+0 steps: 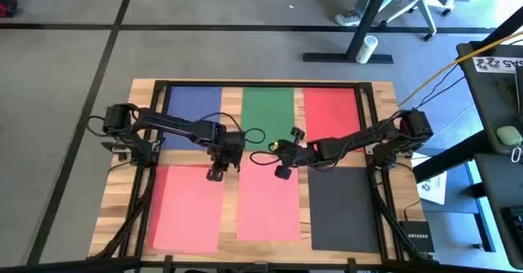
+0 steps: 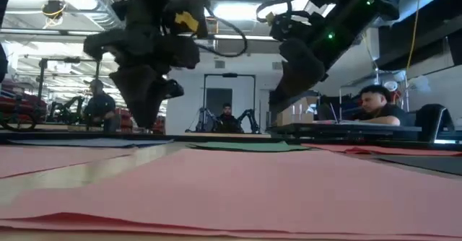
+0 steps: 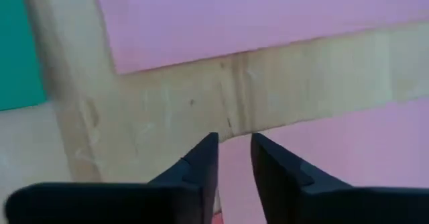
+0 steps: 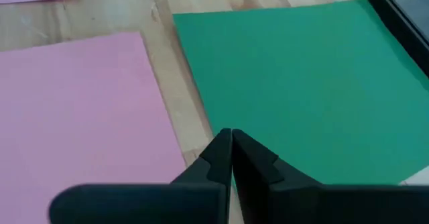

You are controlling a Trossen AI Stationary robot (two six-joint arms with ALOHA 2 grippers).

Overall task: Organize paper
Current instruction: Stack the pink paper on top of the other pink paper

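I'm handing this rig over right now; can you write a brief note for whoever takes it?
Left gripper: jaws slightly open, empty, above the left salmon sheet's corner.
Right gripper: jaws shut, empty, near the green sheet's edge.
Six sheets lie apart in two rows: blue, green, red at the far side; two salmon and black near.
Nothing is stacked yet.

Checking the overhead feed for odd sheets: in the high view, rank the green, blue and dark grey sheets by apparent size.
1. Dark grey sheet, largest visible area.
2. Green sheet and blue sheet look alike; the arms cover part of each sheet, so I won't rank these two.
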